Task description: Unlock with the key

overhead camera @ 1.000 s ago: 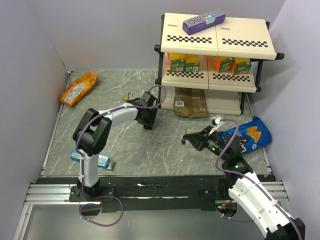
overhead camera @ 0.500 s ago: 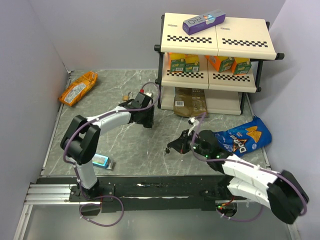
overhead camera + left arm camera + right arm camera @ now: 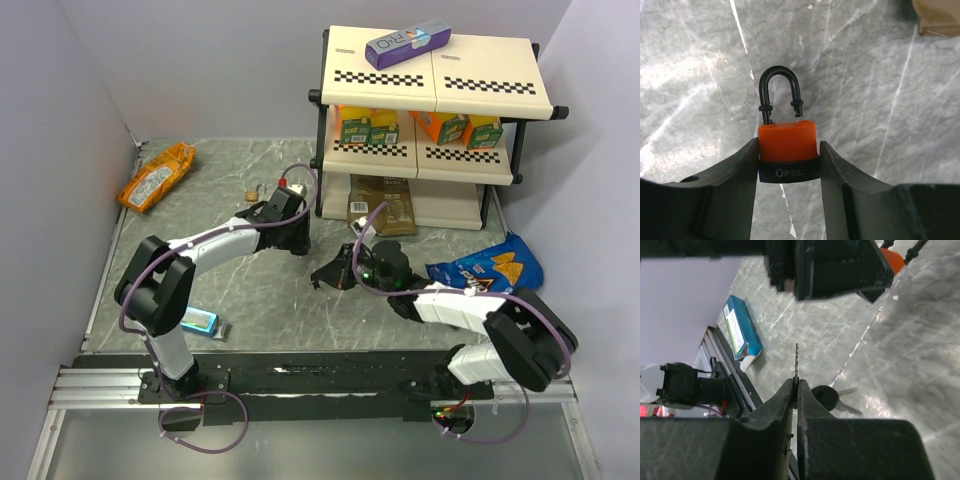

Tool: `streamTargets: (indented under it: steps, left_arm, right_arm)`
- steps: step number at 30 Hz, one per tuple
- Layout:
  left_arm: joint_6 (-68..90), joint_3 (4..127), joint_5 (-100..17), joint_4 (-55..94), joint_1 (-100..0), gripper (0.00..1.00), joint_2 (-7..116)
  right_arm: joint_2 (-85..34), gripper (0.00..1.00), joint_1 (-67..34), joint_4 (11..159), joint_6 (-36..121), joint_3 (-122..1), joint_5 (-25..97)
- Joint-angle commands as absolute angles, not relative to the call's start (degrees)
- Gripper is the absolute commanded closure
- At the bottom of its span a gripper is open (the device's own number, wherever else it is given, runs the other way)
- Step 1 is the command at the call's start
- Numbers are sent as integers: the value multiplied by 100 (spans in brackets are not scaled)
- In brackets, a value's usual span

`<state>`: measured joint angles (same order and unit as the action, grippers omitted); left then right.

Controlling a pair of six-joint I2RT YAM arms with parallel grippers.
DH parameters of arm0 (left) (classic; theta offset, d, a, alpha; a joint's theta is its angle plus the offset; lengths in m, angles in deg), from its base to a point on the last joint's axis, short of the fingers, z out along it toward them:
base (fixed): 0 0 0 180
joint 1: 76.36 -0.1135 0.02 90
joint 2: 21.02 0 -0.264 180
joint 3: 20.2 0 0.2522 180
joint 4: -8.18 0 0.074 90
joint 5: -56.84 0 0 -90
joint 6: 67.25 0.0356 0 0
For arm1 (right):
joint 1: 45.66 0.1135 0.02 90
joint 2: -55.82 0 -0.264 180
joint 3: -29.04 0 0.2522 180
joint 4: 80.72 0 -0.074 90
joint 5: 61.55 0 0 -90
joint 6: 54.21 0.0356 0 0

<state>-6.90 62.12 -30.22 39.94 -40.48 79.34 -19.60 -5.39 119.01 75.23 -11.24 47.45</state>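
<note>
My left gripper (image 3: 788,150) is shut on the orange-red padlock (image 3: 787,140), gripping its black base marked OPEL. The black shackle (image 3: 780,80) points away from the wrist; its right leg ends just above the body. My right gripper (image 3: 795,382) is shut on the key; one thin blade (image 3: 796,360) sticks straight out past the tips, and the other black-headed keys (image 3: 827,397) hang beside the fingers. In the top view the right gripper (image 3: 330,275) sits just right of and below the left gripper (image 3: 297,243). The padlock's orange edge (image 3: 892,260) shows in the right wrist view.
A small brass padlock (image 3: 254,192) lies behind the left gripper. A shelf rack (image 3: 430,130) with boxes stands at the back right, a brown packet (image 3: 382,205) under it. A blue chip bag (image 3: 485,270) lies right, an orange snack bag (image 3: 157,176) back left, a blue box (image 3: 200,322) front left.
My right arm has swung left across the table with the key, ending close to the left gripper. The left gripper has shifted only slightly, still holding the padlock.
</note>
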Motion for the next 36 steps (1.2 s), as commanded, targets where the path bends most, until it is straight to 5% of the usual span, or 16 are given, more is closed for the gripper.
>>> streamTargets:
  steps: [1,36]
  left_arm:
    - [-933,6142,-2956,3530,-3936,99,7478]
    - [-1021,6054,-2982,3425,-3786,99,7311]
  right_arm:
    - [-2449,100,-505,12568,7815,-1504,5015]
    - [-4077,100,-988,13148,8175,-2155,5358]
